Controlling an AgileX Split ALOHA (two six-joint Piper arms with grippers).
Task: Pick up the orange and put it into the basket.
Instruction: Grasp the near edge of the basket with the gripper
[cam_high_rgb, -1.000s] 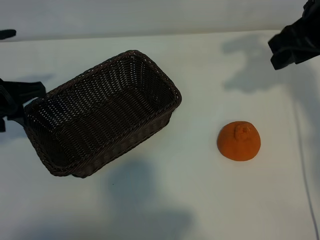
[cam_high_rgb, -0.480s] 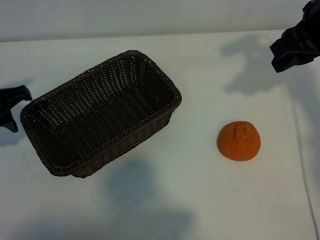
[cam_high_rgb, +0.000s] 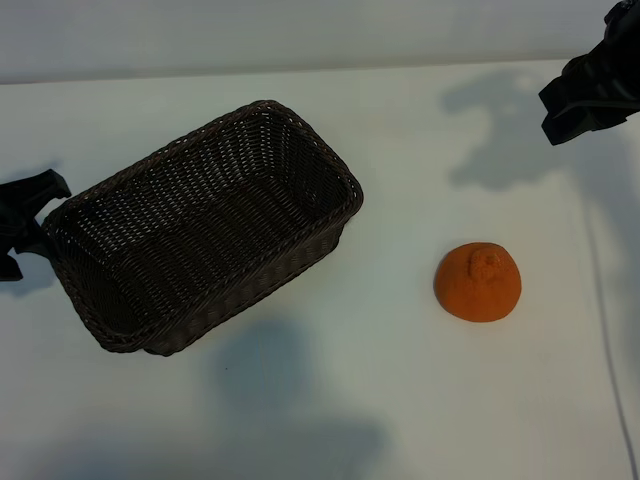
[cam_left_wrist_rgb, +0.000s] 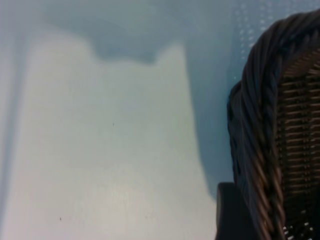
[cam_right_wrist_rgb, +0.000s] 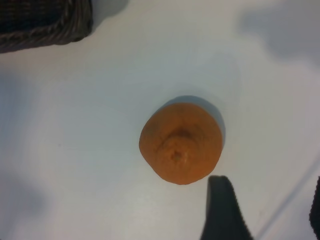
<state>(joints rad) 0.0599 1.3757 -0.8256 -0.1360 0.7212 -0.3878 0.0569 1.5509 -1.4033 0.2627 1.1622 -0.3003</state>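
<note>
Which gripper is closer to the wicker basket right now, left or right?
Left. The left gripper sits right at the wicker basket's left end, beside its braided rim. The right gripper hangs at the table's far right corner, beyond the orange, well away from the basket.

Pretty bright, even light on the white bench (cam_high_rgb: 330, 400), no real glare. Soft grey shadows sit at 6 o'clock from the basket (cam_high_rgb: 200, 240) and up around 1 o'clock. Left wrist view is blurry with a bluish tint; the orange (cam_right_wrist_rgb: 181, 143) looks fairly sharp.
</note>
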